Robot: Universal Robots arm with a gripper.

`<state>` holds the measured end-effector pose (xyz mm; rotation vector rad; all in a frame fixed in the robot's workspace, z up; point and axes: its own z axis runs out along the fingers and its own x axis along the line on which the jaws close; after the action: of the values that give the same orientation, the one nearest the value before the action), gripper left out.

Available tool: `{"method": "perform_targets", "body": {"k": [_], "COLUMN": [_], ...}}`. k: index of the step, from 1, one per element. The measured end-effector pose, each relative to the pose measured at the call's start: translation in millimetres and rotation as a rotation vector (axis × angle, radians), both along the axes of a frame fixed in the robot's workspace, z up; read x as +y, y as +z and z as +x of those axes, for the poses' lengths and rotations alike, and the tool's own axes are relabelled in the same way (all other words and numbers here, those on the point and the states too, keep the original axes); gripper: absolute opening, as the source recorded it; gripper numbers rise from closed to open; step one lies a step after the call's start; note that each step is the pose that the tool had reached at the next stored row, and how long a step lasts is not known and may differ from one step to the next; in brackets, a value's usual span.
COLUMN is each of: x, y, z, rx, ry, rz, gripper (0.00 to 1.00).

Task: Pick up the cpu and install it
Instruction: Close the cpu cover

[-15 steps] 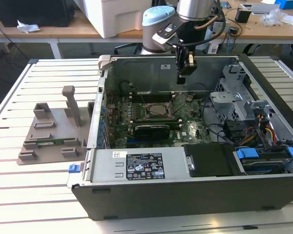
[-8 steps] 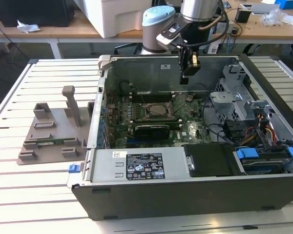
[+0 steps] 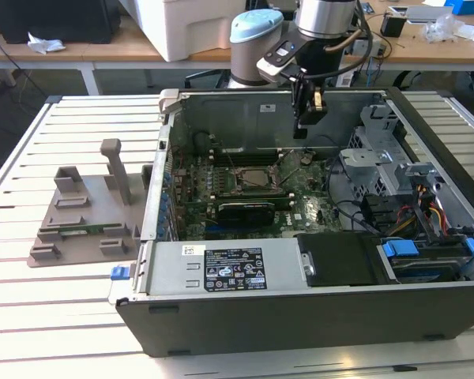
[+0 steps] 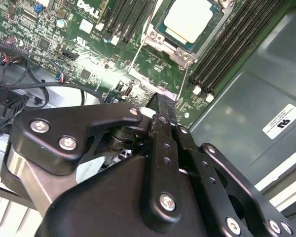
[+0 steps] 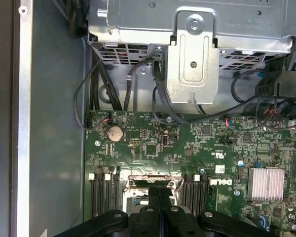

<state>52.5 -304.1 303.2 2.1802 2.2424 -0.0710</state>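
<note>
Hand (image 3: 302, 130), clenched and empty, is hovering at one o'clock of the seated cpu (image 3: 251, 178) in the exterior view; likely light, stiff, fragile, edge-hold only.

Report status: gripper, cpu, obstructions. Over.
Status: gripper shut, hanging over the motherboard. The cpu sits in the socket, untouched. Nothing lies across it.

One cpu (image 4: 190, 19) lies below the gripper (image 4: 160, 101), one case (image 3: 221, 272) around it, one tray (image 3: 71, 241) well apart, one coin cell (image 5: 114, 132) near.
</note>
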Motion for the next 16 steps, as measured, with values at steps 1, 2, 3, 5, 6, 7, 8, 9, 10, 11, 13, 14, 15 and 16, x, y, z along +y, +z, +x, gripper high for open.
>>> {"method": "perform_targets", "body": {"k": [1, 2, 3, 5, 6, 7, 8, 9, 10, 11, 13, 14, 15, 16], "x": [0.0, 0.0, 0.0, 0.0, 0.0, 0.0, 0.0, 0.0, 0.0, 0.0, 0.0, 0.0, 0.0, 0.0], "y": [-1.0, -2.0, -2.5, -4.3, -5.0, -6.0, -6.6, -7.3, -8.3, -9.1, -11.0, -11.9, -12.8, -14.1], "z": [0.3, 0.5, 0.6, 0.7, 0.7, 0.8, 0.8, 0.9, 0.9, 1.0, 1.1, 1.1, 1.2, 1.3], "rx": [0.0, 0.0, 0.0001, 0.0001, 0.0001, 0.0001, 0.0, 0.0001, 0.0001, 0.0, 0.0, 0.0001, 0.0001, 0.0], "ry": [0.0, 0.0, 0.0, 0.0, 0.0, 0.0, 0.0, 0.0, 0.0, 0.0, 0.0, 0.0, 0.0, 0.0], "rz": [-0.0001, 0.0, -0.0001, 0.0, -0.0001, -0.0001, -0.0001, -0.0001, -0.0001, -0.0001, 0.0, 0.0, -0.0001, 0.0], "gripper": [0.11, 0.11, 0.11, 0.11, 0.11, 0.11, 0.11, 0.11, 0.11, 0.11, 0.11, 0.11, 0.11, 0.11]}}
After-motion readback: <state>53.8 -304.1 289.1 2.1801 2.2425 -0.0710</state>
